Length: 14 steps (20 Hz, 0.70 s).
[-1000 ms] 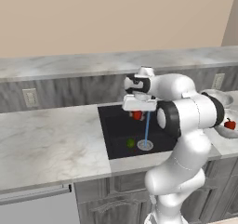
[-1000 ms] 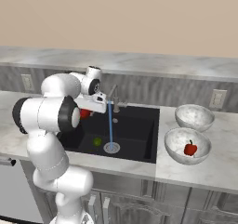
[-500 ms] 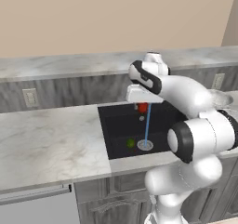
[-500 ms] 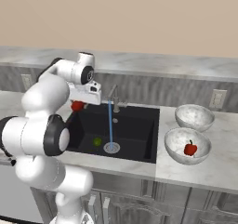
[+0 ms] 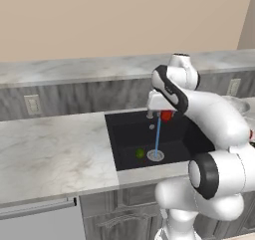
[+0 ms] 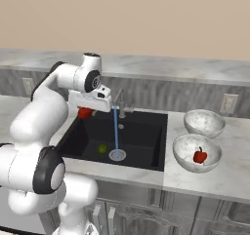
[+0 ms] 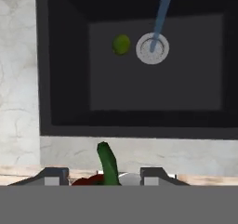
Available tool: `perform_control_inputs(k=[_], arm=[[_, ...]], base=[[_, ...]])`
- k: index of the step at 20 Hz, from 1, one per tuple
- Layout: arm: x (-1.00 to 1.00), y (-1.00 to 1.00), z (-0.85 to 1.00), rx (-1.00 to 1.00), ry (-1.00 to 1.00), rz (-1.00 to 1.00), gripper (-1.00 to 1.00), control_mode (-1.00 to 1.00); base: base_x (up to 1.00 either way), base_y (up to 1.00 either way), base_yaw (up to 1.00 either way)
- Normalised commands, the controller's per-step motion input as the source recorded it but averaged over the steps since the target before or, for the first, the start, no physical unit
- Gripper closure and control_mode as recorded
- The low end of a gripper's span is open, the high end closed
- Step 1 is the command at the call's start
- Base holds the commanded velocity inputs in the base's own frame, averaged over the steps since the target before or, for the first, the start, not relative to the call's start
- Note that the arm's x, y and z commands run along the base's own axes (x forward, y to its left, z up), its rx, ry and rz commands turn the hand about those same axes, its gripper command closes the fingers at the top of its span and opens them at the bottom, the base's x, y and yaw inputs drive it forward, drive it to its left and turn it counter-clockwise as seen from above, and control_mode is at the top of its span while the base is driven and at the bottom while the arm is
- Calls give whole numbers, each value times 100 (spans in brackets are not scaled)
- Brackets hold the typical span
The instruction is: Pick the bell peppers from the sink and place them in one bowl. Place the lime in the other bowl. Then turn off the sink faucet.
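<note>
I had the gripper [image 7: 106,177] pinched on a red pepper [image 5: 166,115], its fingers pressed against the fruit. In the hand view the pepper's green stem stood up at the bottom centre between the two dark fingertips [image 7: 56,175], with a sliver of red just beneath it. In the left base view I saw the pepper just right of centre, hanging under the white hand above the back of the sink [image 5: 129,149]. In the right base view the same pepper showed left of centre, tucked under the hand over the sink's left edge.

Below the gripper I saw the black basin. The lime [image 7: 121,44] lay on its floor in the upper middle of the hand view, just left of the round silver drain [image 7: 152,48] and not touching it. A thin blue stream of water [image 6: 115,130] fell from the faucet [image 6: 121,104] onto the drain, so the tap was on. The faucet stood at the back rim of the sink, near the centre of the right base view, just right of the hand.

Further out, at the right of the right base view, two grey speckled bowls sat on the marble counter [image 5: 50,154] beside the sink. The nearer bowl [image 6: 197,152] held the other red pepper [image 6: 199,155]. The farther bowl [image 6: 204,123] sat just behind it. I could not tell whether their rims touched.
</note>
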Motion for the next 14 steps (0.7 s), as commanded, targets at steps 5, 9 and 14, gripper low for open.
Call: perform_control_inputs(k=[5, 9, 14], arm=[[-18, -58, 0, -3, -11, -20, 100, -100], [0, -56, 0, -7, -10, -26, 100, -100], [3, -62, -5, -9, -8, -30, 100, -100]], base=[[0, 0, 0], [0, 0, 0], [0, 0, 0]])
